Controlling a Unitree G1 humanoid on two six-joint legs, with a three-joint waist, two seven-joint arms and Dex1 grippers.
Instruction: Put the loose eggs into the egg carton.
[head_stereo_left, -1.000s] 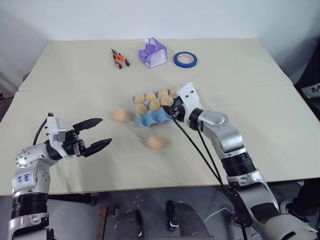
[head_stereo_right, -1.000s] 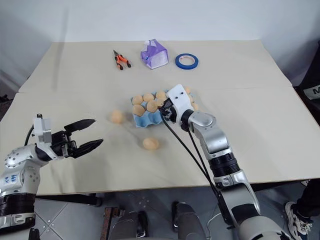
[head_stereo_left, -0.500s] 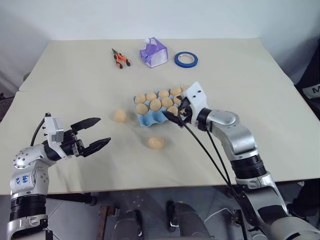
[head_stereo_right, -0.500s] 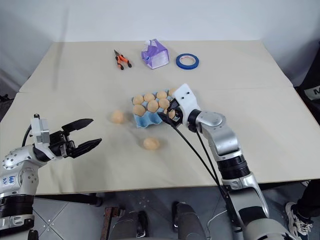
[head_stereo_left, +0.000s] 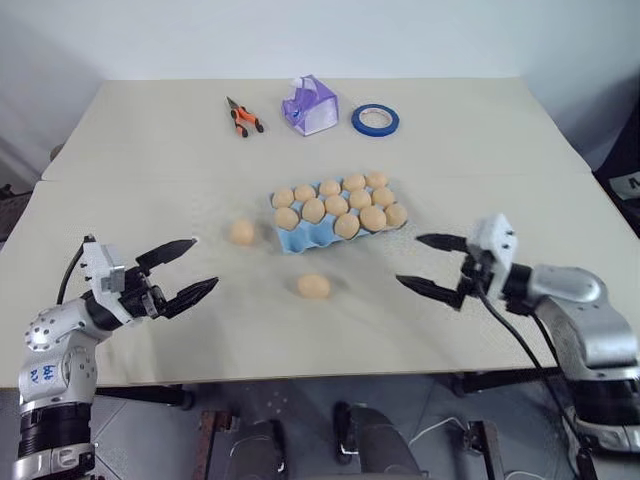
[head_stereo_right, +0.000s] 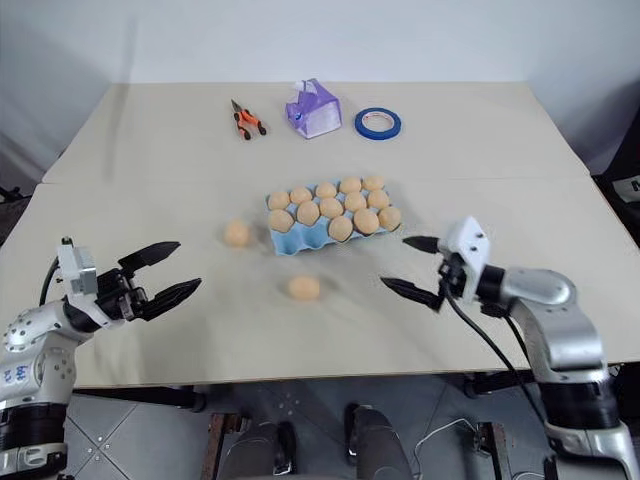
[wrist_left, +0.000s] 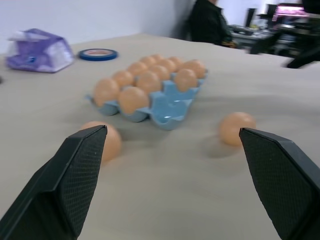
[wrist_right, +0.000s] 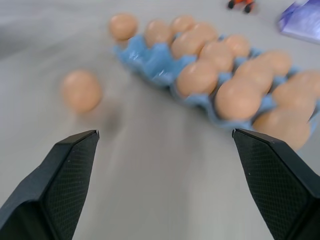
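Hovering over the worktop's (head_stereo_left: 520, 150) near edge, your right claw (head_stereo_left: 432, 266) stands spread wide and holds nothing; your left claw (head_stereo_left: 183, 271) is just as wide and just as empty, on the opposite side. Between them, nearer the left claw, lie two loose eggs: one egg (head_stereo_left: 313, 286) just in front of the egg carton (head_stereo_left: 303, 237), another egg (head_stereo_left: 241, 232) just beside its left end. The blue carton carries thirteen eggs. Behind it sit orange pliers (head_stereo_left: 240, 118), a purple-white box (head_stereo_left: 309, 105) and blue tape (head_stereo_left: 375, 120).

head eyes high; wrist cams low, sharing egg carton (wrist_left: 165, 105).
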